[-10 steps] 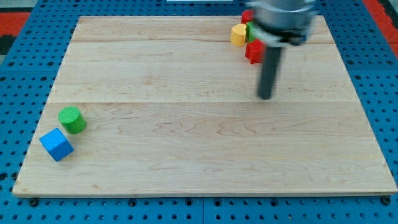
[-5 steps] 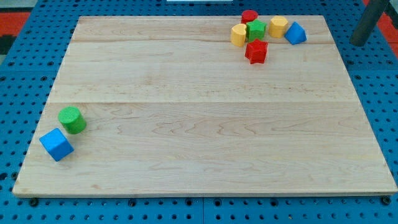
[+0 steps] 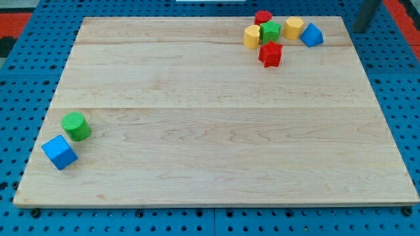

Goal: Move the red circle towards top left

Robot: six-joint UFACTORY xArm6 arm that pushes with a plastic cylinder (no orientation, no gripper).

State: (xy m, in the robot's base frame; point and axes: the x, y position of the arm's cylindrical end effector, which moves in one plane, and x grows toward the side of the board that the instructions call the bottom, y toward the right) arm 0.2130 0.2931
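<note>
Tip (image 3: 360, 29) withdrawn further toward view's top right, off the board (image 3: 197, 164), touching nothing; no pincer fitted. Red circle (image 3: 263, 17) left unmoved at top edge, touching green star (image 3: 270, 30). Push not begun.

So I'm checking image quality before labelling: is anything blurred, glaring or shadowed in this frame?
Camera view: blocks such as the red circle are sharp; my tip, off the board at the view's top right, looks soft-edged; lighting is even, with faint shadows and no glare on the wooden board.

The rod (image 3: 366, 16) is cut by the view's top edge. The red circle (image 3: 263, 16) is partly hidden behind the green block (image 3: 270, 30).
</note>
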